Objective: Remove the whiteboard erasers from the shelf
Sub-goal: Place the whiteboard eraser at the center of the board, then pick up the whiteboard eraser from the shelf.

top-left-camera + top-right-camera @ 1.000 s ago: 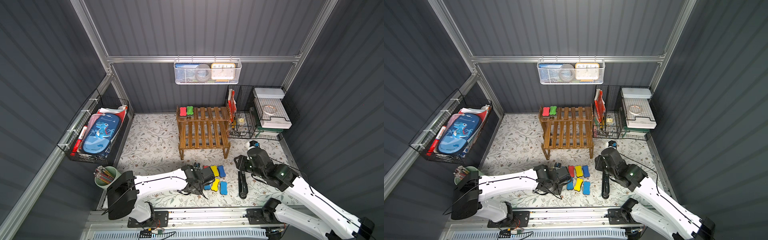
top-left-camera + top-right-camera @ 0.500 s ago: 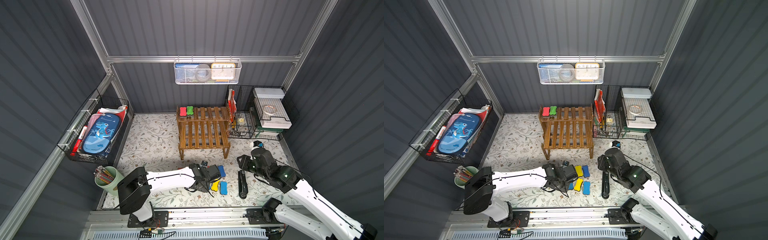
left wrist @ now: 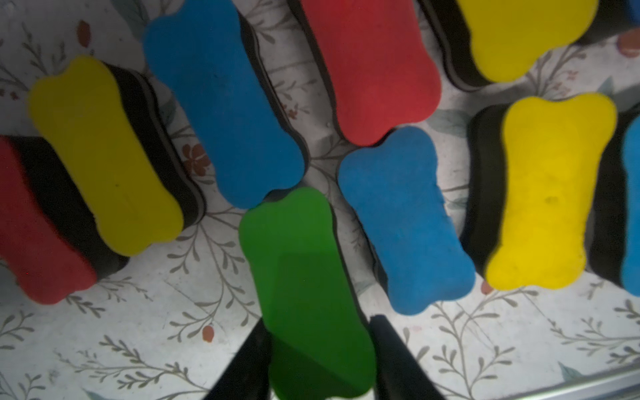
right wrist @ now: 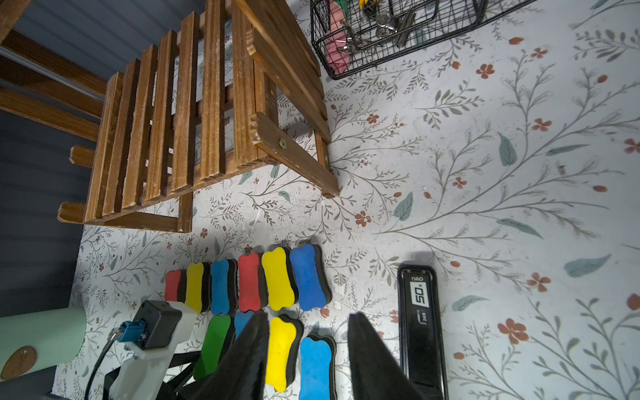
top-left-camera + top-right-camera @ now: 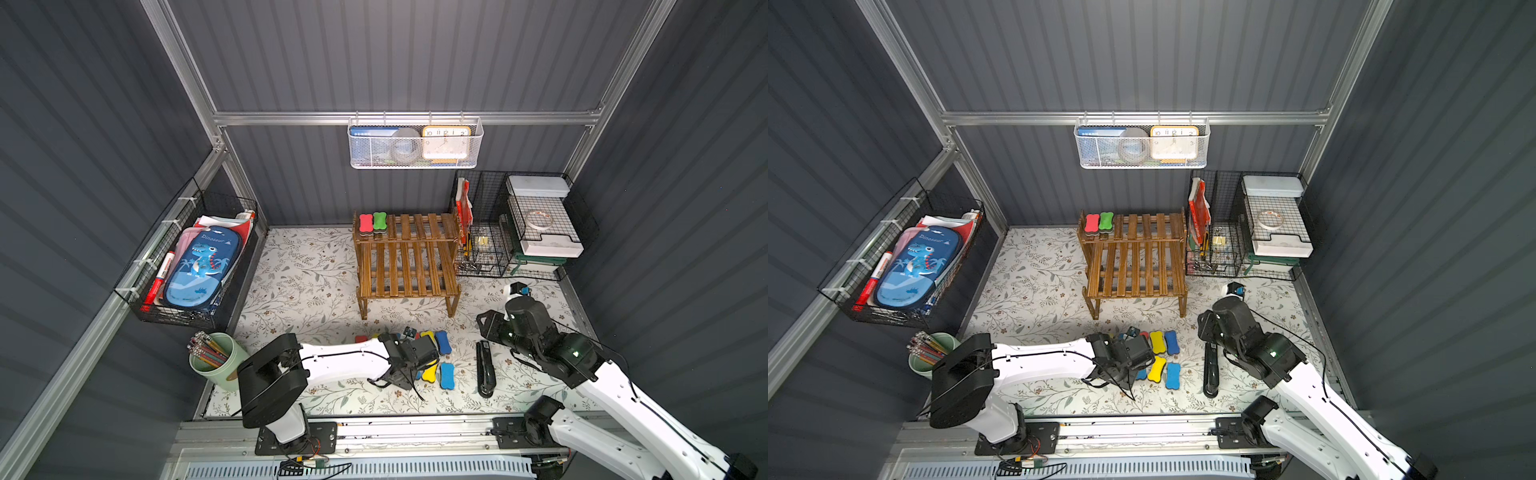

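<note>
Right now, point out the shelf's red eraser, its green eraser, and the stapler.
shelf red eraser [image 5: 365,222]: in a top view, centre of top.
shelf green eraser [image 5: 380,220]: in a top view, centre of top.
stapler [image 5: 485,369]: in a top view, mid-body.

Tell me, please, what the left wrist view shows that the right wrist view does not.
Only the left wrist view shows the left claw up close, with its fingers on either side of the green eraser; whether they press it is unclear. Only the right wrist view shows the wooden shelf, the black stapler, the wire basket, the pale green cup and the open right claw. Both show the green eraser, the red, yellow and blue erasers around it, and the floral mat.
</note>
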Available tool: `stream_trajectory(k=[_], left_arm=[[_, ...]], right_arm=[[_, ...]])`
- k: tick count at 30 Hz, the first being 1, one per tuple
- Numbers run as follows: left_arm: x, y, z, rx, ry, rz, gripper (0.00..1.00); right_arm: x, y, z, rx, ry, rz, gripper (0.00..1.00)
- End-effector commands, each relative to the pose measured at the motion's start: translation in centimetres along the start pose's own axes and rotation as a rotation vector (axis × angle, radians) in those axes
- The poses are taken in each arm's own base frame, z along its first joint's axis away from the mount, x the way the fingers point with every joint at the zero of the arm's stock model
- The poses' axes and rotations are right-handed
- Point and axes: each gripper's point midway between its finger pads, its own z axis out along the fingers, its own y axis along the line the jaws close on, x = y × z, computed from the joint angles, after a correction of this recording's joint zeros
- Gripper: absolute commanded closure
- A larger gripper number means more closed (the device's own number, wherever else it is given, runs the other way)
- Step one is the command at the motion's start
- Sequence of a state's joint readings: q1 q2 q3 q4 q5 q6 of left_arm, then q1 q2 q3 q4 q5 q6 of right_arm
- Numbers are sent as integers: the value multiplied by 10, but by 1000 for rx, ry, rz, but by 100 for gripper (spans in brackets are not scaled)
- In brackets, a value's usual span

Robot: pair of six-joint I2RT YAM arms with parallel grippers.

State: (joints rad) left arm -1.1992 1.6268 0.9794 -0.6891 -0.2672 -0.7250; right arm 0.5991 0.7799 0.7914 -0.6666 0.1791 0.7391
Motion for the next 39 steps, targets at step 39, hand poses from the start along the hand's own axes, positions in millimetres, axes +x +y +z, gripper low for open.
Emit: stream_trajectory(k=[39], left_arm=[[-314, 150, -229, -134, -550, -122, 30]], right_arm=[[-9, 17, -4, -47, 13, -50, 49]])
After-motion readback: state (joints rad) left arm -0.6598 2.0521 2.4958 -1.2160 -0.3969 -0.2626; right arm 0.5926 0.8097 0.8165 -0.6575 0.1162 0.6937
